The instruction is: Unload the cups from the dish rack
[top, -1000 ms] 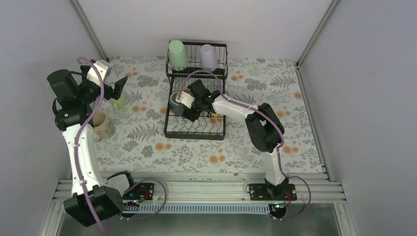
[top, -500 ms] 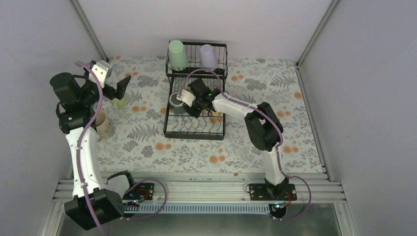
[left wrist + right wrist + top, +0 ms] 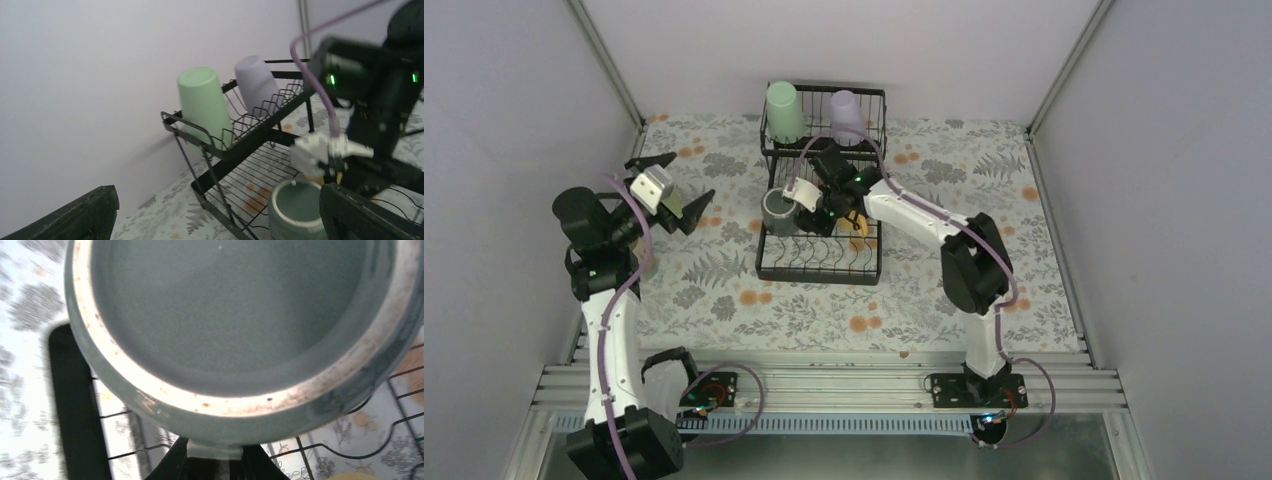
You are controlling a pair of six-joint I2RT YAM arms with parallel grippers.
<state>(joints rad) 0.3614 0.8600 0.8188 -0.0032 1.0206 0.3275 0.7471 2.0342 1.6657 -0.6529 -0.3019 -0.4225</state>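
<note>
- As I look down through the top camera, my left gripper [image 3: 674,184] hangs above the left part of the floral table [image 3: 724,300], well apart from the rack. Its jaws are spread wide and grip nothing. In the left wrist view its two dark fingers [image 3: 82,215] sit at the bottom corners of the picture.
- To the right of it, the dark grey-green mug [image 3: 777,212] stands upside down, base up, at the left edge of the lower tray of the dish rack [image 3: 819,272]. I cannot tell whether the mug rests on the wires or is raised a little above them.
- The dish rack is black wire and stands at the far middle of the table, with a raised shelf at its back.
- On that shelf the mint-green tumbler [image 3: 783,110] stands upside down on the left, and the lavender tumbler [image 3: 846,115] stands upside down on the right, near it but not touching.
- My right gripper [image 3: 215,466] reaches over the lower tray from the right and is clamped on the mug's handle. In the right wrist view the mug's round base fills the picture, and the fingertips pinch the handle at the bottom edge.
- Farther right in the lower tray, a yellow-orange mug [image 3: 860,222] peeks out from under my right arm, mostly hidden.
</note>
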